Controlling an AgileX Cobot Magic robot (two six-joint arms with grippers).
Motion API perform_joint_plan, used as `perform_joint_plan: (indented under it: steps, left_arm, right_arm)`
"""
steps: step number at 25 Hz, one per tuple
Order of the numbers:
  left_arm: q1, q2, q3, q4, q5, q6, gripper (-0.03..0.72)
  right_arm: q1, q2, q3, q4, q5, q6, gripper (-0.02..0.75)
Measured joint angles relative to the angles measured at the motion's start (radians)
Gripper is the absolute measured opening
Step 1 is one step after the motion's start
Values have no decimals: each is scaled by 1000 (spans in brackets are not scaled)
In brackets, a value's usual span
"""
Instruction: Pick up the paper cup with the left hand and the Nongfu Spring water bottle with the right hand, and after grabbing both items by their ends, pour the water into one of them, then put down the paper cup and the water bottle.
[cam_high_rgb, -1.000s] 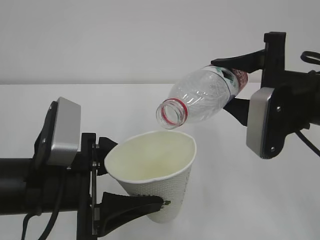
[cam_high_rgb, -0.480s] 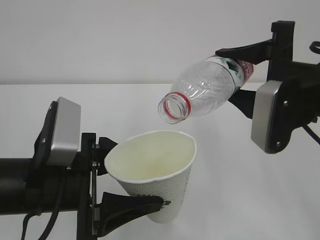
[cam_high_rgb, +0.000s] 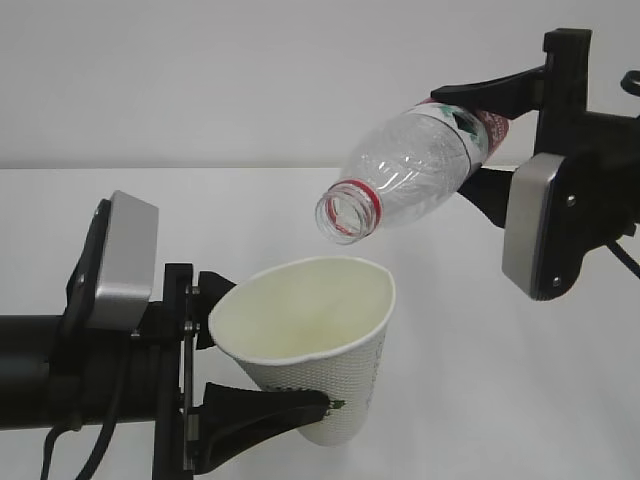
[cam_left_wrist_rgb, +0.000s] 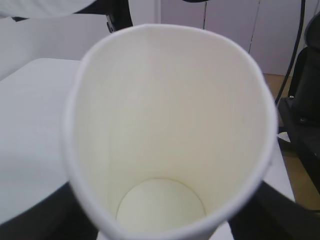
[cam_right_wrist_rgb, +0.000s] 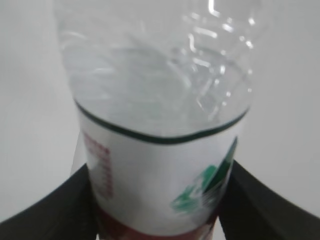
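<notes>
A plain white table (cam_high_rgb: 480, 400) spreads below both sets of jaws, meeting a pale wall behind them. Nothing can be seen lying on its surface. In the left wrist view its white top (cam_left_wrist_rgb: 30, 125) shows to the left of the jaws, bare there too.

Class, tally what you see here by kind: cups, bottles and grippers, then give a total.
Cups: 1, the paper cup
Bottles: 1, the bottle
Grippers: 2, the left gripper and the right gripper
Total: 4
</notes>
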Motion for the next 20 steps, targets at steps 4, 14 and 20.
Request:
perform_joint_plan:
  steps: [4, 14, 20]
  left_arm:
    - [0, 0, 0, 0, 2, 0, 513]
    - [0, 0, 0, 0, 10, 2, 512]
    - [0, 0, 0, 0, 10, 2, 512]
  right_arm:
    - [0, 0, 0, -1, 0, -17, 482]
    - [0, 0, -5, -4, 4, -51, 482]
    - [0, -2, -14, -6, 8, -51, 482]
